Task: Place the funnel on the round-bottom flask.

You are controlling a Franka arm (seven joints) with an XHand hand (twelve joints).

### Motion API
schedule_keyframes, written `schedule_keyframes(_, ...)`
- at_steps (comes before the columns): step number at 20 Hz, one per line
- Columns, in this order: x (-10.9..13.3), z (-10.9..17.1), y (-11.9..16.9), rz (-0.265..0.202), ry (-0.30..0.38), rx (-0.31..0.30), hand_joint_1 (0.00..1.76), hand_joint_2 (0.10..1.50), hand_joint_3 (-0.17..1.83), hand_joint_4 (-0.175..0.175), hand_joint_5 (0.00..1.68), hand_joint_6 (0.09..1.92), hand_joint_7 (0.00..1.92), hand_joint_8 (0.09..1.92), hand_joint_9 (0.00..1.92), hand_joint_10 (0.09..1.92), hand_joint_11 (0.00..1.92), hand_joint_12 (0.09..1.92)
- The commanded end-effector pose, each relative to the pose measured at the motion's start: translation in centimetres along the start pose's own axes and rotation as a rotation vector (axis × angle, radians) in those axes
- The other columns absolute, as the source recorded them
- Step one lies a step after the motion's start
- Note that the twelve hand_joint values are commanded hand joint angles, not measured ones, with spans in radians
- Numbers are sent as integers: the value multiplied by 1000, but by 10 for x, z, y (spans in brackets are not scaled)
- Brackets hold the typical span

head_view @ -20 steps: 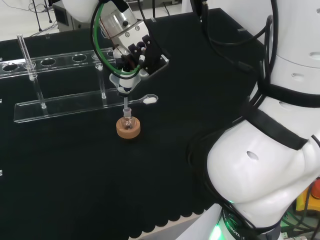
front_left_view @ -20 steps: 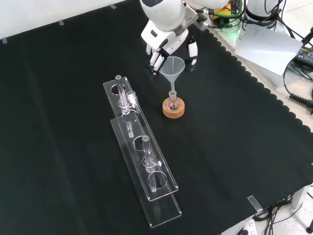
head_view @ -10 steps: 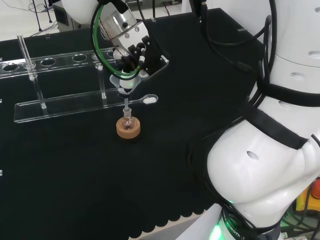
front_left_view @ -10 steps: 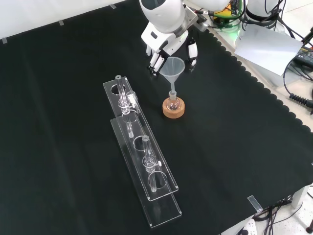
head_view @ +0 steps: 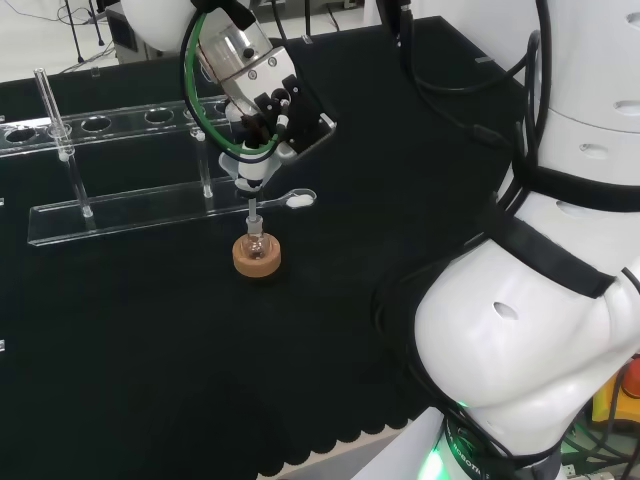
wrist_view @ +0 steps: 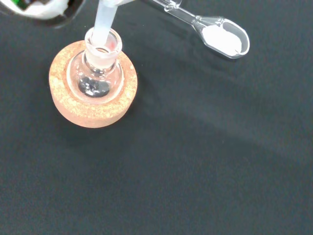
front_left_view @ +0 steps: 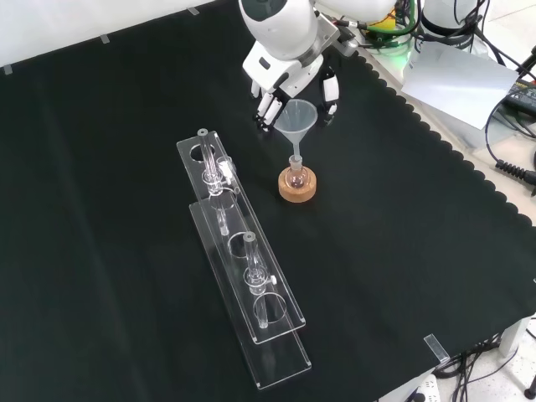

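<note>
A small round-bottom flask [front_left_view: 294, 177] [wrist_view: 94, 78] stands on a cork ring [front_left_view: 298, 190] [head_view: 257, 258] [wrist_view: 93, 105] in the middle of the cloth. A clear funnel [front_left_view: 296, 120] [head_view: 251, 170] stands upright over it. In the wrist view the funnel's stem [wrist_view: 103, 23] goes into the flask's neck. The hand [front_left_view: 289, 71] [head_view: 268, 105] hangs just behind and above the funnel's cone. Its fingers [front_left_view: 266, 106] spread to either side of the cone, fairly straight, and a gap shows between them and the rim. The hand is open.
A long clear rack [front_left_view: 239, 251] [head_view: 120, 205] with test tubes stands left of the flask in the front view. A clear scoop with white powder [wrist_view: 222, 39] [head_view: 297, 199] lies close to the cork ring. The arm's white links [head_view: 520, 300] rise at the head view's right.
The hand has stayed where it was behind the funnel. The funnel and the flask have stayed in place on the cork ring.
</note>
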State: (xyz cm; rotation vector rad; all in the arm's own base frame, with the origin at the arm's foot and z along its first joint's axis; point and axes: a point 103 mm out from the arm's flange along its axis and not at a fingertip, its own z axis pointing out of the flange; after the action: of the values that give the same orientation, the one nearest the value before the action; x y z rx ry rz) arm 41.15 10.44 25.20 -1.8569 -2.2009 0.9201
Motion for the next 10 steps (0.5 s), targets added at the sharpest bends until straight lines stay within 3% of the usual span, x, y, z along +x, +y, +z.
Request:
schedule_keyframes(1, -1, 3, 1, -6, 3, 5, 851, 743, 664, -12, 744, 687, 843, 559, 1247, 108, 976, 983)
schedule_keyframes(10, 1, 8, 7, -3, -5, 22, 851, 744, 663, -12, 744, 688, 841, 561, 1249, 104, 974, 984)
